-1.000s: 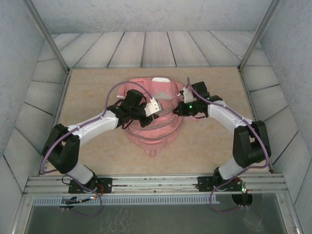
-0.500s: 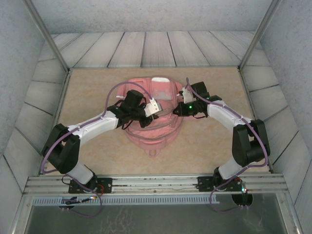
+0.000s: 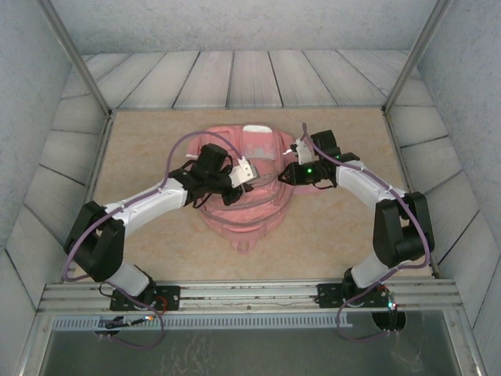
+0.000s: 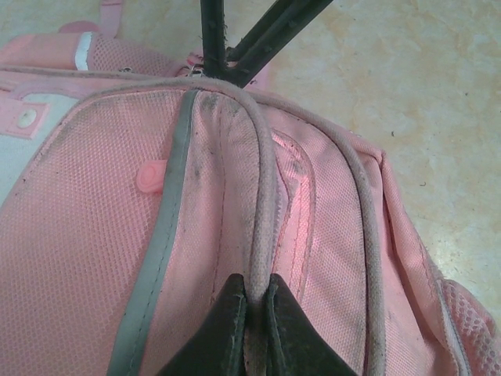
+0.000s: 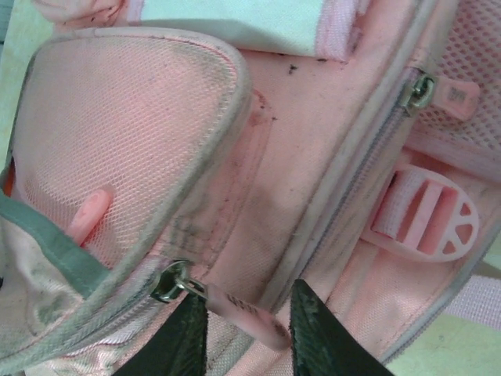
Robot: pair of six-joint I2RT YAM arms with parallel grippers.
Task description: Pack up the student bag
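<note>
The student bag (image 3: 249, 211) is a large pink backpack lying flat in the middle of the table. My left gripper (image 3: 255, 177) is over its centre. In the left wrist view it (image 4: 256, 294) is shut on a grey piping ridge (image 4: 262, 196) of the bag (image 4: 94, 204). My right gripper (image 3: 286, 172) is at the bag's right side. In the right wrist view it (image 5: 249, 309) stands open, with a pink zip pull (image 5: 235, 307) lying slantwise between the fingers. The pull hangs from a metal slider (image 5: 168, 286) on the bag (image 5: 313, 117).
Another zip slider with a pink pull (image 5: 454, 98) and a pink plastic buckle (image 5: 427, 211) sit further along the bag. A white panel (image 5: 227, 16) lies at the bag's far end. Bare tan tabletop (image 3: 156, 141) surrounds the bag, with walls and metal posts close by.
My right gripper's jaws have parted, letting go of the zip pull, and that wrist has shifted slightly away from the arm bases. The left gripper keeps its hold on the piping.
</note>
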